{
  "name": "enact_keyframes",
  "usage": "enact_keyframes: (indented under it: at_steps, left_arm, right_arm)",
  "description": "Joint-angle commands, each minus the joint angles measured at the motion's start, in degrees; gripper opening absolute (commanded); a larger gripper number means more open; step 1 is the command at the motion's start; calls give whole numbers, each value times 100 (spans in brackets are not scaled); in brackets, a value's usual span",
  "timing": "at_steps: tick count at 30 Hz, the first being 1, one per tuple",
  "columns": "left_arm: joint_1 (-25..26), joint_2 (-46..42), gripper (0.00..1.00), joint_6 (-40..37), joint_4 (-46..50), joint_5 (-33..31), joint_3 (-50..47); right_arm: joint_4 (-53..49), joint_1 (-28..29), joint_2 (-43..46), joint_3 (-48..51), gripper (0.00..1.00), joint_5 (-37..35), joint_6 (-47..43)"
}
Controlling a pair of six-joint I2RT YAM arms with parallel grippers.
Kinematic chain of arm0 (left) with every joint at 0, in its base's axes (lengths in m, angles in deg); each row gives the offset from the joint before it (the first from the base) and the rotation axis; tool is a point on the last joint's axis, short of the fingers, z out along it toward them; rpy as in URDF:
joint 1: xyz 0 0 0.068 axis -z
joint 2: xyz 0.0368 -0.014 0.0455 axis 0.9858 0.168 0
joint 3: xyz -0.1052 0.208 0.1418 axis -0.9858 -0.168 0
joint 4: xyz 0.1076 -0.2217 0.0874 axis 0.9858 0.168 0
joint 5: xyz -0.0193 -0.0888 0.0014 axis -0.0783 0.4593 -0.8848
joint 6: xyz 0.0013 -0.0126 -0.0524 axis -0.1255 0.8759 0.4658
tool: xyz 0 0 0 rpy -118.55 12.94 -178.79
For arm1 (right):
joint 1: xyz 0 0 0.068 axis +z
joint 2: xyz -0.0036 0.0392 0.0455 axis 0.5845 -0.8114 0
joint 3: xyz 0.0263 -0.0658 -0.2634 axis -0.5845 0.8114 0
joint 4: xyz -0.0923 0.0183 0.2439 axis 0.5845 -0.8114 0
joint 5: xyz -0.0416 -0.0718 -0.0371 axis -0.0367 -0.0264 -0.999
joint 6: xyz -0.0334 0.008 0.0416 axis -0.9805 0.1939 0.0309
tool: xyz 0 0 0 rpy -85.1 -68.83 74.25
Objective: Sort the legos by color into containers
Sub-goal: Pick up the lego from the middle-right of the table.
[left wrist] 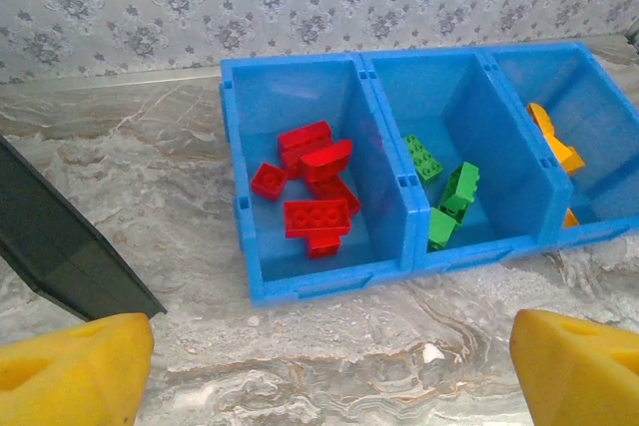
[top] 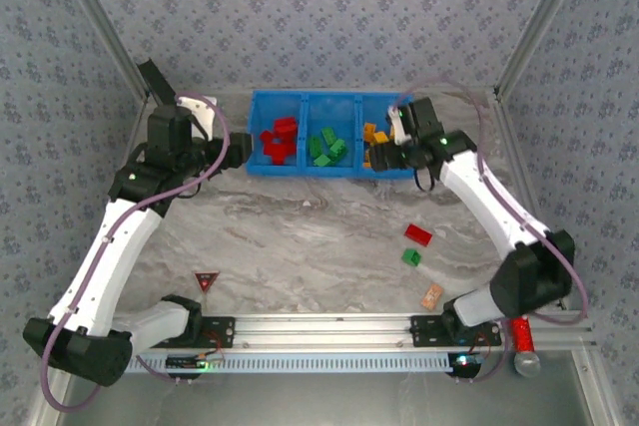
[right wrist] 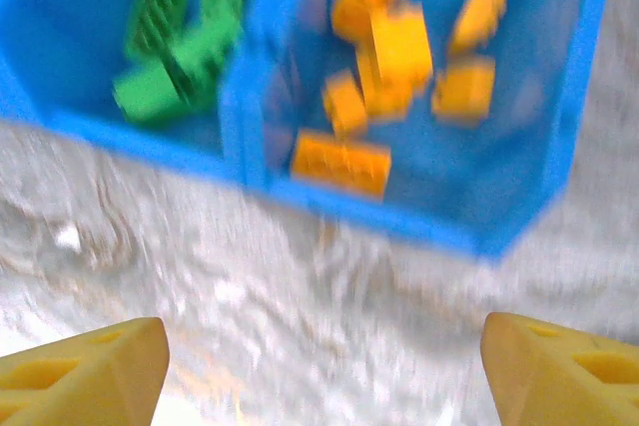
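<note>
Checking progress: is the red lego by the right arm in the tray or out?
Out: the red lego lies on the marble table, apart from the blue tray.

The tray (top: 329, 96) sits at the table's (top: 300, 236) far middle, with legos (left wrist: 317, 216) in all three compartments, perhaps seven in the rightmost. Two loose bricks (top: 418, 234) lie before its right end, a small block (top: 431, 295) nearer still.

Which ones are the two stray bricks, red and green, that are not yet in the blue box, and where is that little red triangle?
Red plastic lego brick (top: 417, 234): top view, middle of its top.
Green plastic lego brick (top: 410, 257): top view, its centre.
Small red triangular sign (top: 207, 280): top view, its centre.
</note>
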State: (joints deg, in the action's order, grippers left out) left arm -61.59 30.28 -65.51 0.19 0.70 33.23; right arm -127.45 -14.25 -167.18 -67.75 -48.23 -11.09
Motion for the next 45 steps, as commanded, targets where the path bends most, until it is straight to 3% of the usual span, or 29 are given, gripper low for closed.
enact_keyframes:
  at_steps: [1, 6, 13, 33, 45]
  left_arm:
    - [-55, -74, 92, 41, -104, 162, 57]
    - [-55, -58, 92, 41, -108, 200, 39]
    - [-55, -51, 92, 11, -91, 201, -4]
    - [-55, 24, 92, -25, -100, 200, -34]
    - [-55, -19, 93, -51, -97, 147, -68]
  right_arm:
    - [-720, -26, 378, 972, 84, -26, 1068]
    - [-778, -58, 814, 1911, 86, 0, 1612]
    - [-356, -480, 585, 2554, 88, -116, 1440]
    - [-131, -794, -518, 2525, 88, -121, 1200]
    - [93, -772, -951, 2284, 71, 55, 1130]
